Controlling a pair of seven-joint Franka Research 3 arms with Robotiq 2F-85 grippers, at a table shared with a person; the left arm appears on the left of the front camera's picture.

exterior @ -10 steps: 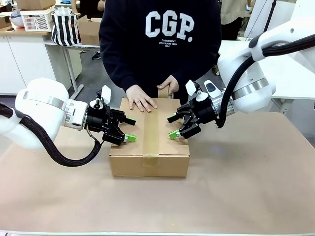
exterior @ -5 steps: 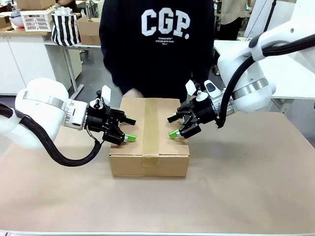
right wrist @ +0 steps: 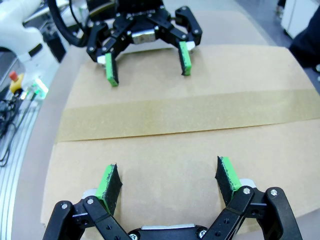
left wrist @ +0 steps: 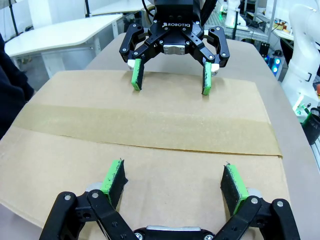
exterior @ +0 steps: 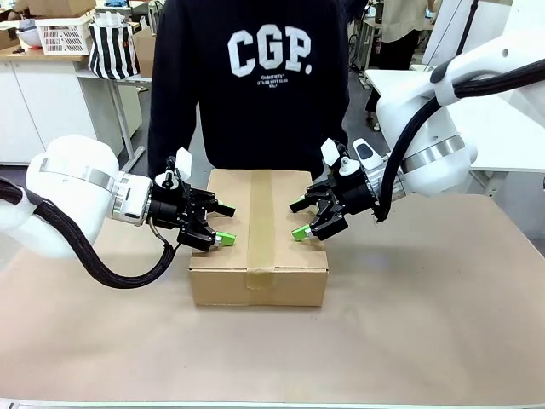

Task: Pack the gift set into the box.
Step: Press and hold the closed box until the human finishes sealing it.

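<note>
My box (exterior: pixel 259 230) is taped shut, so whatever lies inside is hidden. The person's hands drop out of sight behind its far edge.

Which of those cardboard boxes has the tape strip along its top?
The large closed box on the table between both grippers; the small carton far behind stands open.

The person's black sweatshirt (exterior: pixel 255 77) carries big white letters "CGP." with smaller lines beneath, too small to read. In the left wrist view, "ROBOTIQ" is printed on the right gripper (left wrist: pixel 171 77) opposite.
</note>
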